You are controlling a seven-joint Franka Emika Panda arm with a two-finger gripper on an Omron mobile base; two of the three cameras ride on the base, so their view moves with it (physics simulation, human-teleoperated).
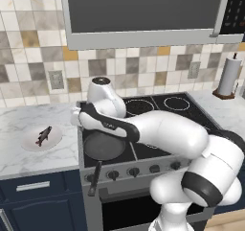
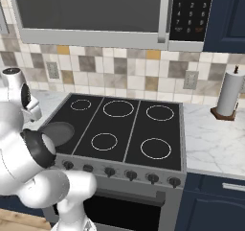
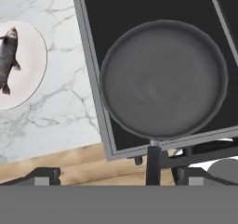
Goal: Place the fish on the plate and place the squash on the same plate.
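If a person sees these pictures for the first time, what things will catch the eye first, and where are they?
First comes the dark frying pan on the front left of the black stove, with its handle over the front edge. Next is the fish, lying on the white plate on the marble counter left of the stove. A paper towel roll stands on the counter at the right.

Bare marble counter (image 1: pixel 28 120) around the plate (image 1: pixel 55 140) (fish (image 1: pixel 43 135) aboard); frying pan (image 1: pixel 103 146) alongside.
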